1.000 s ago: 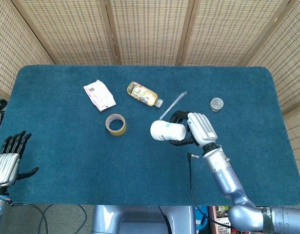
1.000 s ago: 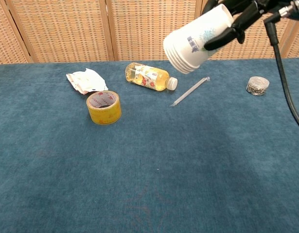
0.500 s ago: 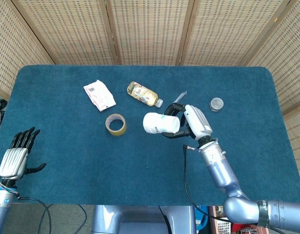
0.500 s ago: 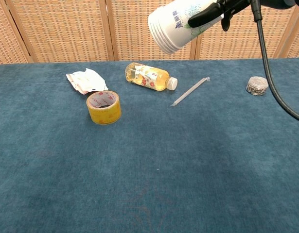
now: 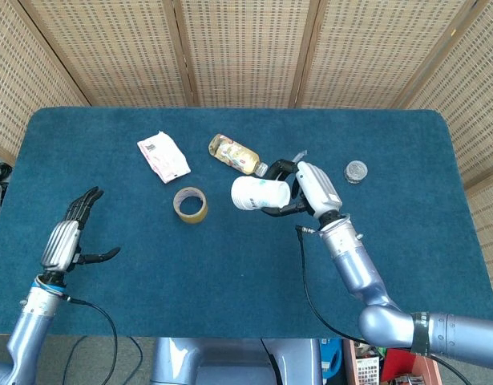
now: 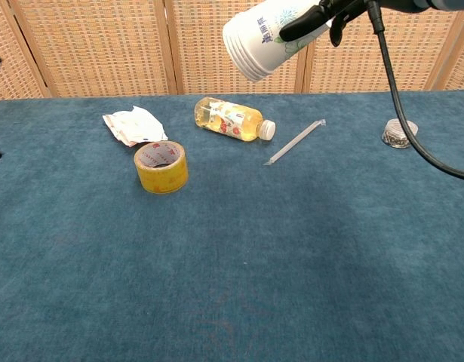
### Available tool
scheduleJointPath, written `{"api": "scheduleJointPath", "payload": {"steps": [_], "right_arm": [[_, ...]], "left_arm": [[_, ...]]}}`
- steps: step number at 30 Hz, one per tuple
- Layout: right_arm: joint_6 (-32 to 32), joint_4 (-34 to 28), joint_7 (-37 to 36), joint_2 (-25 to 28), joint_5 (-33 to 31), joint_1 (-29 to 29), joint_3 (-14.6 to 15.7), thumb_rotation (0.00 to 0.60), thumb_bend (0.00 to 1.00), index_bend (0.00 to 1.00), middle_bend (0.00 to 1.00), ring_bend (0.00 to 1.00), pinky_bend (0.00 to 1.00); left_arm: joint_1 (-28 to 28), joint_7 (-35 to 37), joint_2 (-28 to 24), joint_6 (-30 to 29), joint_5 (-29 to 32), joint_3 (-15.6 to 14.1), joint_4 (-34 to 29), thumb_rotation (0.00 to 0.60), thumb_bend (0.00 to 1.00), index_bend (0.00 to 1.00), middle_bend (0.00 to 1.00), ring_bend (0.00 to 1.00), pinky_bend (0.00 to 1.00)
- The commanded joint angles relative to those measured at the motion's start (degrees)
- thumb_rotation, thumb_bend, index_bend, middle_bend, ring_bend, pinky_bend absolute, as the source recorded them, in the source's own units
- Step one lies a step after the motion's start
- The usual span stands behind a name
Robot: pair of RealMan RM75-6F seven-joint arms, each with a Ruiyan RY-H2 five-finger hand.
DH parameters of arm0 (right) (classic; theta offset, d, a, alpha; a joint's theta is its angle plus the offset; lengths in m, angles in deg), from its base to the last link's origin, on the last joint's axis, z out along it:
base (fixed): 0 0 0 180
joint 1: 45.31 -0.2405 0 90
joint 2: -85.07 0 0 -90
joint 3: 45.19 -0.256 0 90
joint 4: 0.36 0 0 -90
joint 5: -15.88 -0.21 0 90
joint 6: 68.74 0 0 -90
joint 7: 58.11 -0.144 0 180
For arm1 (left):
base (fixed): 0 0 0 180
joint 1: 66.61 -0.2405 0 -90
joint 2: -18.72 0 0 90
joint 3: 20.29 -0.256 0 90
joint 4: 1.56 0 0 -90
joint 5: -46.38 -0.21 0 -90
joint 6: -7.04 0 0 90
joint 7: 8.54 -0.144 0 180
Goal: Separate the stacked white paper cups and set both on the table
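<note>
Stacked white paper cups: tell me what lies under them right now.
The stacked white paper cups, held on their side by the right hand, hang above bare blue table cloth. The yellow tape roll and plastic bottle lie nearby, not beneath. The cups' inside cannot be seen.

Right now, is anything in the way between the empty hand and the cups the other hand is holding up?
Nothing visible is. The right hand holds the stacked cups in the air. The left hand hovers open at the table's left side. The tape roll sits roughly between them, but low on the table, below the height of the raised cups.
</note>
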Motion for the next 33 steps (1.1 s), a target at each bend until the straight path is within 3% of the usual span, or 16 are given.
{"api": "scheduleJointPath", "payload": {"steps": [1, 8, 20, 33], "right_arm": [[-0.31, 0.52, -0.08, -0.15, -0.38, -0.40, 0.29, 0.600, 0.15, 0.70, 0.60, 0.45, 0.67], [-0.54, 1.23, -0.01, -0.20, -1.18, -1.35, 0.49, 0.600, 0.15, 0.70, 0.60, 0.45, 0.67], [-0.20, 1.08, 0.50, 0.14, -1.74, -2.32, 1.13, 0.600, 0.15, 0.70, 0.60, 0.45, 0.67], [-0.91, 1.20, -0.04, 0.84, -2.02, -2.57, 1.90, 0.600, 0.15, 0.70, 0.60, 0.45, 0.67]], "left_arm": [[4.84, 15.98, 5.62, 4.84, 1.55, 3.58, 1.10, 0.600, 0.18, 0.12, 0.00, 0.00, 0.00], [9.30, 25.23, 11.13, 8.80, 4.20, 6.66, 4.44, 0.600, 0.18, 0.22, 0.00, 0.00, 0.00], [14.90, 34.90, 16.83, 11.86, 2.71, 7.95, 11.37, 0.600, 0.18, 0.36, 0.00, 0.00, 0.00], [21.05, 46.77, 15.63, 15.62, -4.51, 4.80, 16.96, 0.600, 0.19, 0.37, 0.00, 0.00, 0.00]]}}
